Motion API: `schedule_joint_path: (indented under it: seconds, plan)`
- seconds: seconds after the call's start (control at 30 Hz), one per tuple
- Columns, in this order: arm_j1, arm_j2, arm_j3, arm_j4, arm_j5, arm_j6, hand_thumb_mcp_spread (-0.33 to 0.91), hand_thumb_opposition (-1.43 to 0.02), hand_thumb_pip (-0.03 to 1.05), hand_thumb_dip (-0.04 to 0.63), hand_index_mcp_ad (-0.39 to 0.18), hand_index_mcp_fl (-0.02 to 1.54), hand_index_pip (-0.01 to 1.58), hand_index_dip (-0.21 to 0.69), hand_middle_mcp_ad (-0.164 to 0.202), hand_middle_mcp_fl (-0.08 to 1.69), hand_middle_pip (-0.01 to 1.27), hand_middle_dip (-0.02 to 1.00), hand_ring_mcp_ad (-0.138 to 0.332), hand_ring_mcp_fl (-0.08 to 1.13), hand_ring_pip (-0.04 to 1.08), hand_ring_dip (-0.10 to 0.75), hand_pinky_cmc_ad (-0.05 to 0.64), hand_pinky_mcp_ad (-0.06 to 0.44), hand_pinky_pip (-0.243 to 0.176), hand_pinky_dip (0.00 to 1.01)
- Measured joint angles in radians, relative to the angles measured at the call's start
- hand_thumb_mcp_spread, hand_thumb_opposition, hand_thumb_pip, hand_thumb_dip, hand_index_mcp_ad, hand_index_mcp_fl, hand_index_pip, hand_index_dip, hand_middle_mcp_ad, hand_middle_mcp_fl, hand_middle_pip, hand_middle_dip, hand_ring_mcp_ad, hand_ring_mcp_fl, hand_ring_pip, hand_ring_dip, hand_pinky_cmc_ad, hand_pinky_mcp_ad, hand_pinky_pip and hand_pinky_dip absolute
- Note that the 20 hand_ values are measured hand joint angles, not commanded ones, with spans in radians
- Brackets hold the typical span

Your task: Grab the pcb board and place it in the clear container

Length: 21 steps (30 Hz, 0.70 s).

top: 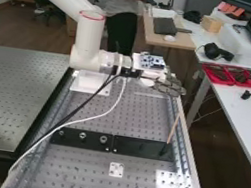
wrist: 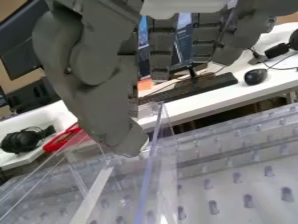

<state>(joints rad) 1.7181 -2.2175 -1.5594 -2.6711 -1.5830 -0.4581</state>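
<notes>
High view first: I have the white arm [top: 89, 36] coming in from the upper left, with the robot hand [top: 169, 85] over the far part of the perforated metal tabletop [top: 85, 172]. Its fingers are extended and apart from the thumb, so I read it as wide, with nothing gripped. The pcb board [top: 152, 61], blue and white, shows just beyond the wrist end of the arm; I can't tell what it rests on. In the wrist view, the thumb [wrist: 126, 115] points down beside the upright wall of the clear container [wrist: 148, 175], though I can't tell if they touch. Nearer the high camera, a thin wooden stick [top: 173, 126] stands slightly tilted at a black plate [top: 143, 148]. On the white side table [top: 244, 114] I see red trays [top: 217, 74] and a headset [top: 219, 53].
</notes>
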Motion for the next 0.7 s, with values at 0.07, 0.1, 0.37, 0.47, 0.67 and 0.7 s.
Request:
schedule_joint_path:
  seconds: [0.07, 0.1, 0.37, 0.47, 0.67, 0.7]
  plan:
    - [0.003, -0.003, 0.001, -0.003, 0.001, 0.003, 0.51, -1.04, 0.71, 0.347, -0.099, 0.56, 1.38, 0.173, 0.052, 0.19, 0.14, 0.19, 0.204, 0.01, 0.09, 0.024, 0.291, 0.164, -0.075, 0.18]
    - [0.004, -0.003, 0.001, -0.004, 0.001, 0.005, 0.51, -1.04, 0.71, 0.347, -0.099, 0.56, 1.38, 0.173, 0.052, 0.19, 0.14, 0.19, 0.204, 0.01, 0.09, 0.028, 0.291, 0.164, -0.075, 0.18]
    - [0.025, 0.025, -0.019, 0.000, -0.001, 0.003, 0.51, -1.04, 0.71, 0.347, -0.101, 0.56, 1.38, 0.173, 0.052, 0.19, 0.14, 0.20, 0.204, 0.01, 0.10, 0.028, 0.291, 0.164, -0.075, 0.18]
    - [0.030, 0.035, -0.033, 0.005, -0.002, 0.007, 0.51, -1.04, 0.71, 0.347, -0.101, 0.56, 1.38, 0.173, 0.052, 0.19, 0.14, 0.19, 0.204, 0.01, 0.10, 0.028, 0.291, 0.168, -0.075, 0.18]
    - [0.032, 0.039, -0.033, -0.021, -0.013, 0.008, 0.50, -1.03, 0.70, 0.347, -0.099, 0.52, 1.38, 0.175, 0.052, 0.18, 0.13, 0.19, 0.204, 0.02, 0.10, 0.028, 0.291, 0.168, -0.073, 0.19]
    - [0.031, 0.038, -0.030, -0.032, -0.018, 0.005, 0.49, -1.02, 0.72, 0.351, -0.099, 0.50, 1.36, 0.185, 0.052, 0.16, 0.13, 0.20, 0.204, 0.02, 0.10, 0.028, 0.291, 0.164, -0.073, 0.20]
